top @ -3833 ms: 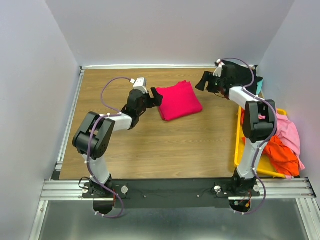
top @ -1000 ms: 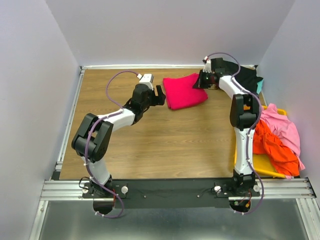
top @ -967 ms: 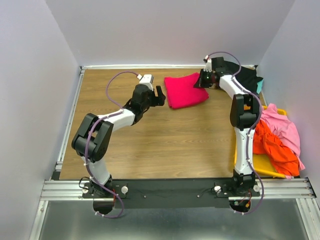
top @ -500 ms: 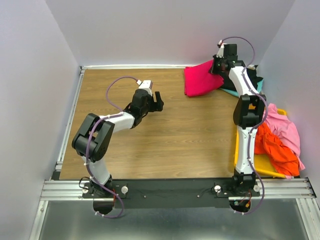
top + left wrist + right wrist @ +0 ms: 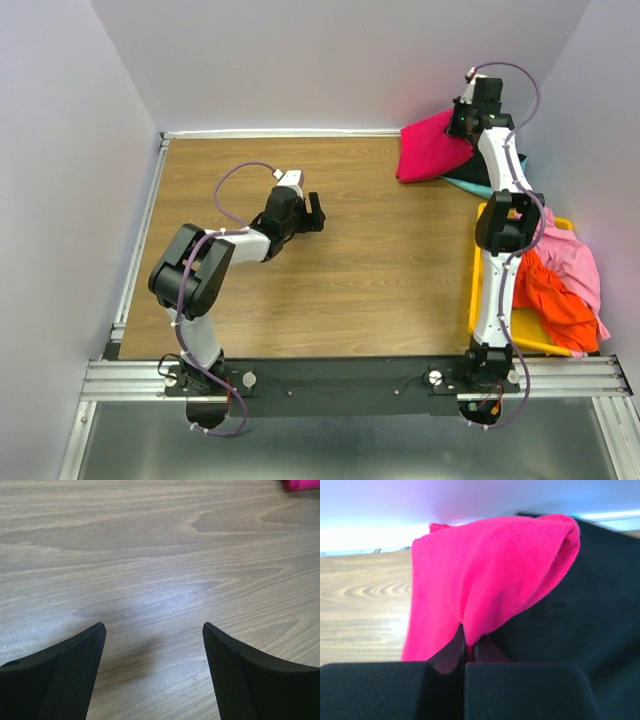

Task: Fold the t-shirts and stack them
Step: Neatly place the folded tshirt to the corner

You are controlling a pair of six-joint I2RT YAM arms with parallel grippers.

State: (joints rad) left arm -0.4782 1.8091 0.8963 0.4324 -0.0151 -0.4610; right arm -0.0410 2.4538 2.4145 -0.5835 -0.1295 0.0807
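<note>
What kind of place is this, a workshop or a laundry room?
Most likely a robot test booth, not a home: a left arm and right arm bolted to a metal rail, plain white walls boxing in a wooden table, and a yellow bin of t-shirts.

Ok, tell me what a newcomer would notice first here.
The folded crimson t-shirt stands out, lifted at the far right corner of the table, pinched in the shut right gripper beside a black t-shirt. Next comes the yellow bin at the right edge, holding a pink t-shirt and an orange t-shirt. The left gripper hangs open over bare wood.
</note>
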